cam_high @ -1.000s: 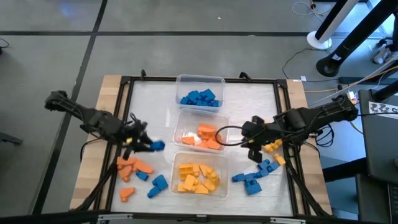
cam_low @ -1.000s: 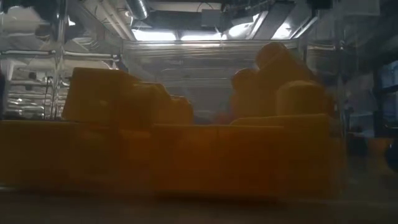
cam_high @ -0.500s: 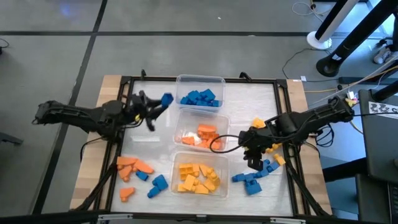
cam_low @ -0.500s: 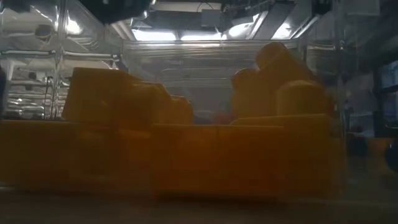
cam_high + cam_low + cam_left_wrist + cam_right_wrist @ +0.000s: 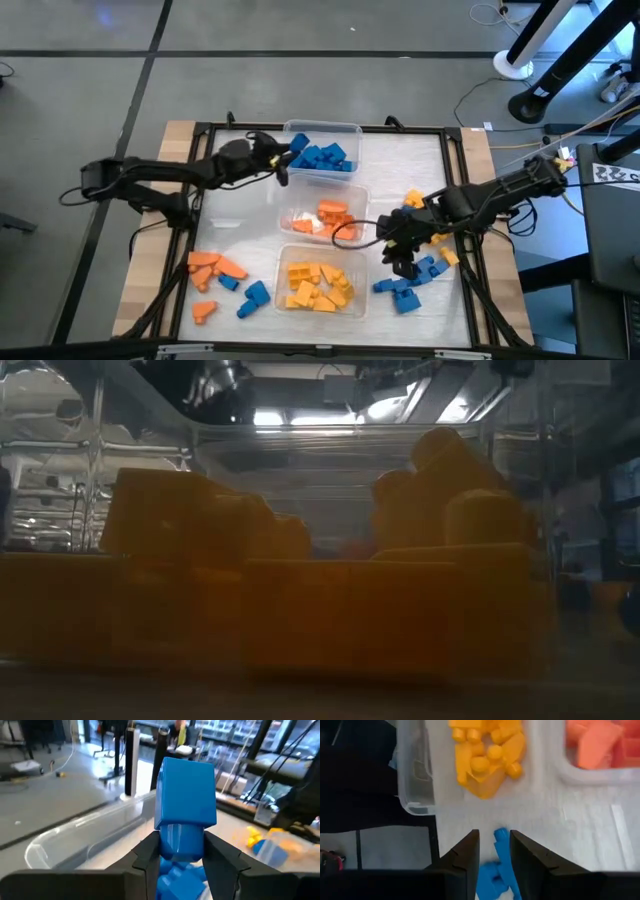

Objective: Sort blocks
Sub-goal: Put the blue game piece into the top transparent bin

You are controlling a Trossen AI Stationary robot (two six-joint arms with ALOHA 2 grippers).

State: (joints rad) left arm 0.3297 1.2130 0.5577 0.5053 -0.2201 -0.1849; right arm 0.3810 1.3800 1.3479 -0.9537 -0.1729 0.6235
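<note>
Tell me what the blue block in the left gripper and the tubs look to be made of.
Blue block: likely hard moulded plastic, smooth with a slight sheen, judging by its even colour, crisp edges and round stud.
Tubs: apparently clear, glossy plastic; the blocks show through the walls, and the rim in the left wrist view looks translucent with rounded corners.

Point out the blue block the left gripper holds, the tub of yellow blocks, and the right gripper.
blue block (image 5: 185, 795), left wrist view, its flat front face.
yellow-block tub (image 5: 283, 300), high view, its left wall.
right gripper (image 5: 494, 851), right wrist view, midway between the fingertips.
</note>
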